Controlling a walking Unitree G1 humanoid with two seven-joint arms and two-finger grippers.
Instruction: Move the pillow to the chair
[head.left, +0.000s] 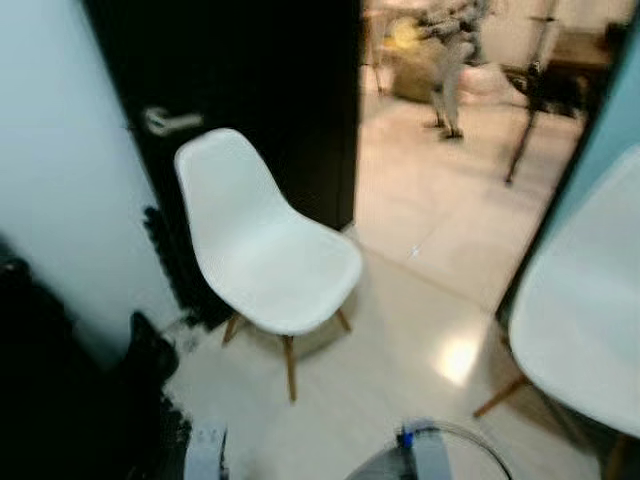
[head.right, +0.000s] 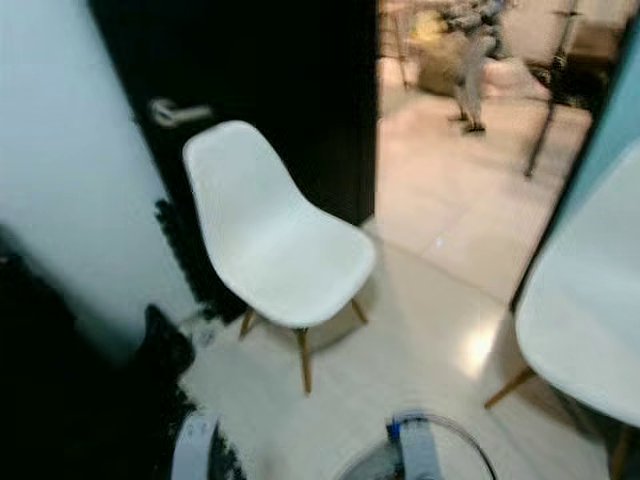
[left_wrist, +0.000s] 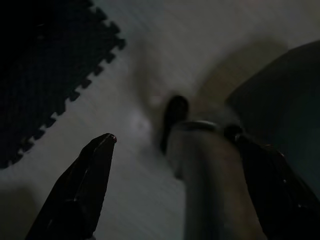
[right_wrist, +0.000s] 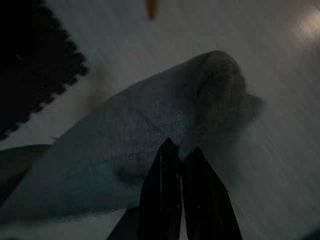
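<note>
A white shell chair (head.left: 270, 250) with wooden legs stands in front of me, against a dark door, with nothing on its seat. In the right wrist view my right gripper (right_wrist: 182, 150) is shut on the edge of a grey-blue pillow (right_wrist: 150, 115), which hangs above the pale floor. My left gripper (left_wrist: 172, 135) is open in the left wrist view, low over the floor, with a blurred grey cylindrical shape between its fingers that I cannot identify.
A second white chair (head.left: 590, 320) stands close on the right. The dark door (head.left: 260, 80) has a silver handle (head.left: 170, 122). A black foam mat (head.left: 150, 380) lies at the left. The doorway leads to a lit room with a tripod (head.left: 530, 100) and a blurred figure (head.left: 450, 60).
</note>
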